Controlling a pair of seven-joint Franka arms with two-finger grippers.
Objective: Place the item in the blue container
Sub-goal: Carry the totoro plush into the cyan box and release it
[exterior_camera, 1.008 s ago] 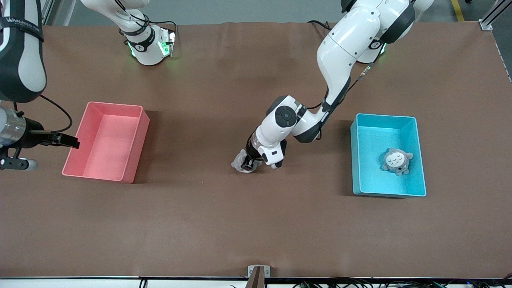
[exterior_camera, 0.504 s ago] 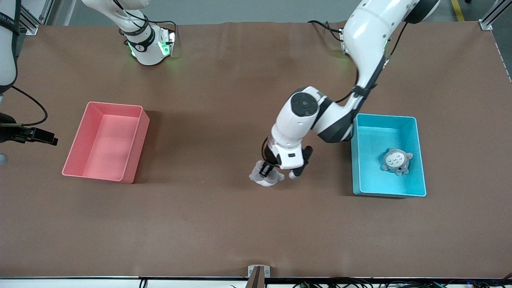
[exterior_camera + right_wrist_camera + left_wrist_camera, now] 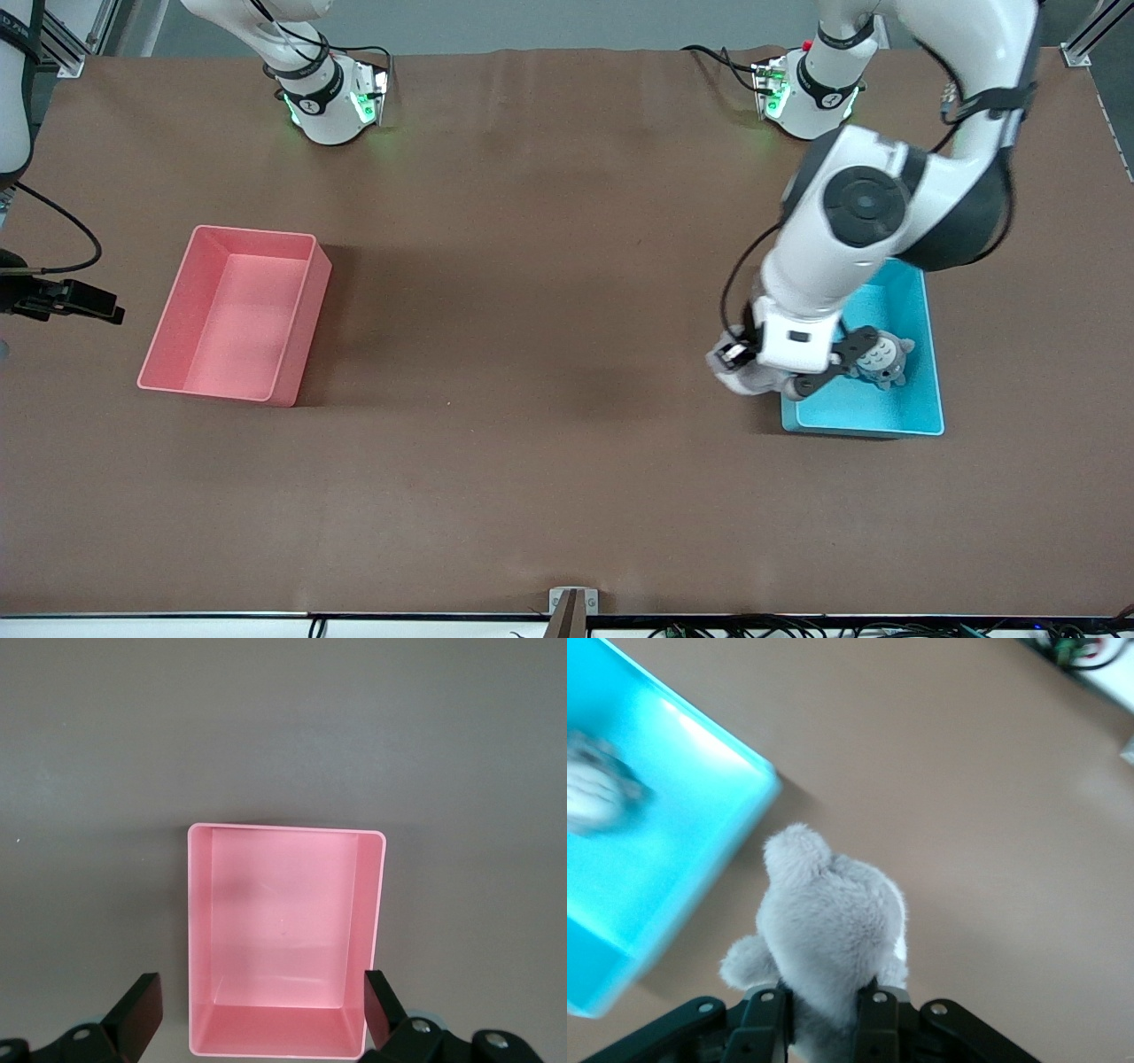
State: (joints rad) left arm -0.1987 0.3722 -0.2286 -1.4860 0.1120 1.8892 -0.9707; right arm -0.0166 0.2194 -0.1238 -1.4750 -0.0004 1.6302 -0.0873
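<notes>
Your left gripper [image 3: 819,1028] is clenched on one grey plush toy [image 3: 828,926], carried in the air over the table [image 3: 532,266] just beside the blue container's [image 3: 912,416] wall. That single blue container holds a second grey plush toy [image 3: 881,359]. Your right gripper [image 3: 257,1014] waits with fingers spread wide over the one pink bin [image 3: 283,939], at the right arm's end of the table.

blue container [image 3: 921,416] open-topped, owl plush [image 3: 881,359] inside
</notes>
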